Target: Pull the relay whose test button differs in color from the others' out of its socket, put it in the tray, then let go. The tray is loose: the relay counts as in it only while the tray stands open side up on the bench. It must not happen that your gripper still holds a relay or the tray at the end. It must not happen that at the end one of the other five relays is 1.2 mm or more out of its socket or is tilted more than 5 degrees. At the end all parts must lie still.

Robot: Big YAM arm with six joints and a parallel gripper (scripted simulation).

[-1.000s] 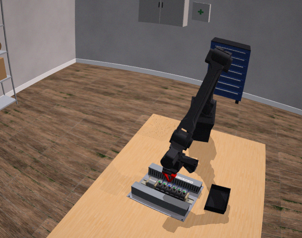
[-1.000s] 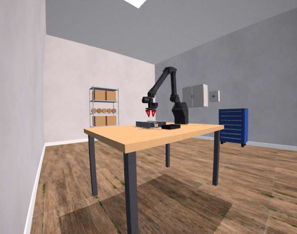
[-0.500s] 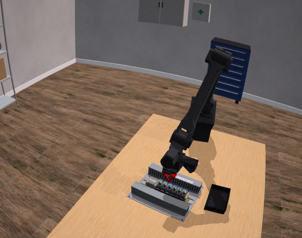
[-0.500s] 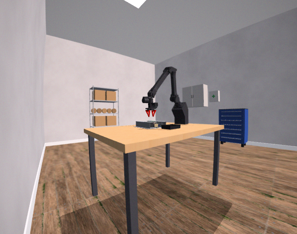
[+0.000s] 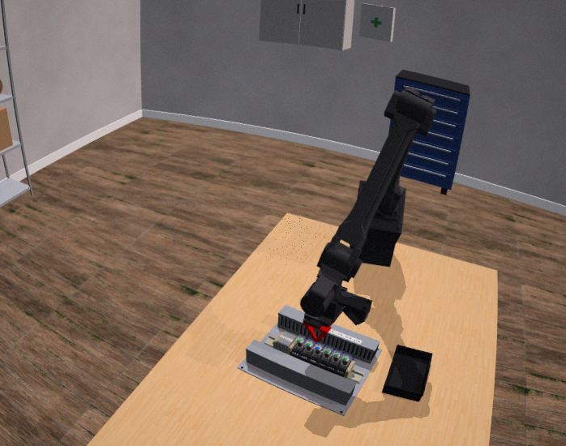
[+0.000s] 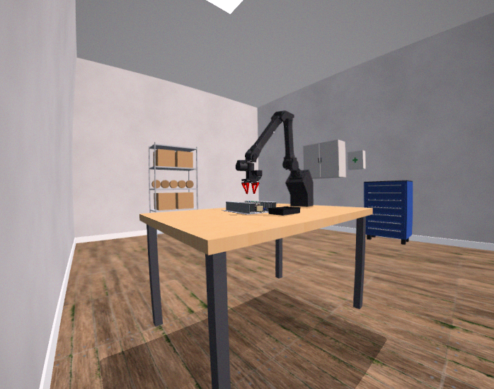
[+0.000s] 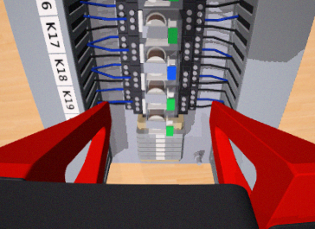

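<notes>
A grey relay panel [image 5: 315, 362] lies on the bench with a row of relays in their sockets. In the wrist view one relay has a blue test button [image 7: 171, 73]; the others, such as one above it [image 7: 172, 36], have green buttons. The blue-button relay also shows in the top view [image 5: 317, 348], third from the left. My gripper [image 5: 317, 332] [image 7: 160, 111] with red fingers hangs above the left part of the row, open and empty. In the exterior view the gripper [image 6: 250, 187] is clearly above the panel [image 6: 249, 206]. The black tray [image 5: 408, 372] stands open side up to the right of the panel.
Grey wire ducts [image 5: 300, 375] flank the relay row on both sides. Labels K16 to K19 [image 7: 54, 59] run along one duct. The arm's base [image 5: 382, 229] stands at the back of the bench. A blue drawer cabinet [image 5: 430, 129] is on the floor behind.
</notes>
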